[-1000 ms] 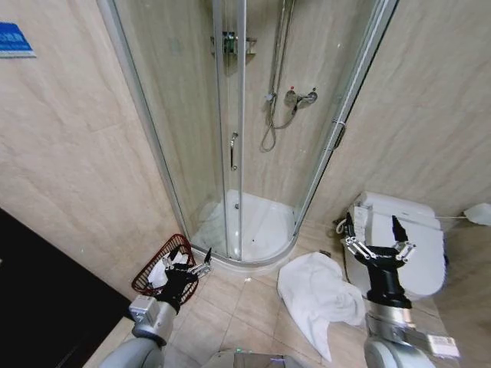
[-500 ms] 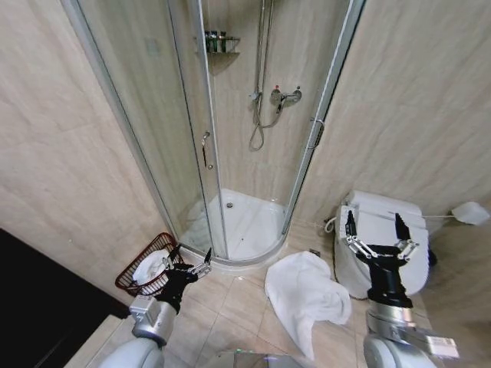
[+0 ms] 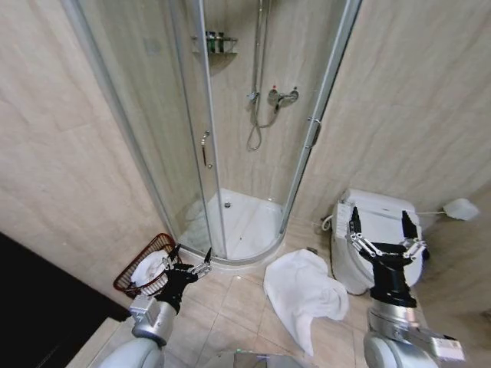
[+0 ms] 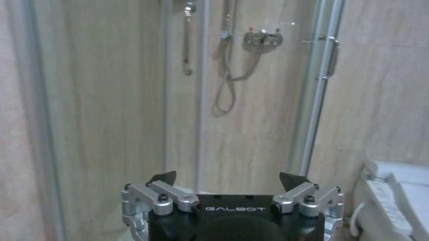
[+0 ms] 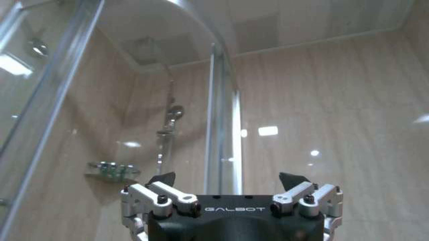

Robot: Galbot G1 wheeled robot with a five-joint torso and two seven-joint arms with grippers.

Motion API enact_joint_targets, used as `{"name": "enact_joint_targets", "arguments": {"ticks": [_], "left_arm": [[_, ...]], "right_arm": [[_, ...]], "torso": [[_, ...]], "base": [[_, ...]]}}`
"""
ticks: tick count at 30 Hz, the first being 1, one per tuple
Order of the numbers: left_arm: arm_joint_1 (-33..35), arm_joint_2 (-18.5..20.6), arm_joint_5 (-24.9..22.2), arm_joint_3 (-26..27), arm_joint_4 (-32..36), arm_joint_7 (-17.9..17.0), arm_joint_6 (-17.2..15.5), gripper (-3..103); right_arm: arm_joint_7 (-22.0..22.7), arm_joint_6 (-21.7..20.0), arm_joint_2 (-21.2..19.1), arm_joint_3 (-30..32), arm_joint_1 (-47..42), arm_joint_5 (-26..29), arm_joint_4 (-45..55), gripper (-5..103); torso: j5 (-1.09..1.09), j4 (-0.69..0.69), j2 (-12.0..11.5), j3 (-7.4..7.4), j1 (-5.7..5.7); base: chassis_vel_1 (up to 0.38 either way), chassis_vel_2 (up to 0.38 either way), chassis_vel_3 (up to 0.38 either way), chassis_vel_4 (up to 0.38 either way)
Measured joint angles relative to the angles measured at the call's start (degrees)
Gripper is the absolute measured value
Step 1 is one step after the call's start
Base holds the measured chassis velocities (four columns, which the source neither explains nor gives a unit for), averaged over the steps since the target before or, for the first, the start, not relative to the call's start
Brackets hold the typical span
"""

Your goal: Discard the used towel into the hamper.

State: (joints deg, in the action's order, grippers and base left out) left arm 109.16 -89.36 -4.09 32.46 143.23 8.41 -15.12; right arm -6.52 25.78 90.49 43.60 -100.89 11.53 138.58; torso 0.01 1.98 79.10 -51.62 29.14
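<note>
White towel (image 3: pixel 304 295) lies crumpled on floor tiles, soft, limp, light, best pinched at a raised fold; both claws, left (image 3: pixel 186 264) and right (image 3: pixel 381 234), spread wide, empty, hamper (image 3: pixel 146 267) at left

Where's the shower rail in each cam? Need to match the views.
Head view: shower rail at top centre, inside the cubicle, above the mixer tap.
Left wrist view: shower rail behind the glass, next to the mixer tap.
Right wrist view: shower rail on the back wall, beside the bottle shelf.
Shared landmark: the door post.
</note>
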Motion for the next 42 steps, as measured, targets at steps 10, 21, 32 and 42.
{"name": "enact_joint_targets", "arguments": {"ticks": [10, 21, 32, 42], "left_arm": [[0.0, 0.0, 0.0, 0.0, 0.0, 0.0, 0.0, 100], [0.0, 0.0, 0.0, 0.0, 0.0, 0.0, 0.0, 100], [0.0, 0.0, 0.0, 0.0, 0.0, 0.0, 0.0, 100], [0.0, 0.0, 0.0, 0.0, 0.0, 0.0, 0.0, 100]], "right_arm": [[1.9, 0.0, -0.2, 0.1, 0.8, 0.0, -0.2, 100], [2.1, 0.0, -0.3, 0.2, 0.8, 1.1, -0.1, 100], [2.0, 0.2, 0.0, -0.1, 0.3, 1.9, -0.1, 100], [1.9, 0.3, -0.2, 0.0, 0.4, 2.0, -0.1, 100]], "torso": [[0.0, 0.0, 0.0, 0.0, 0.0], [0.0, -0.02, 0.0, 0.0, 0.0], [-0.02, 0.01, 0.0, 0.0, 0.0], [-0.02, 0.01, 0.0, 0.0, 0.0]], "base": [[-0.083, -0.084, -0.104, -0.094], [-0.123, -0.12, -0.109, -0.109], [-0.016, -0.012, -0.009, -0.021], [-0.081, -0.079, 0.084, 0.096]]}}
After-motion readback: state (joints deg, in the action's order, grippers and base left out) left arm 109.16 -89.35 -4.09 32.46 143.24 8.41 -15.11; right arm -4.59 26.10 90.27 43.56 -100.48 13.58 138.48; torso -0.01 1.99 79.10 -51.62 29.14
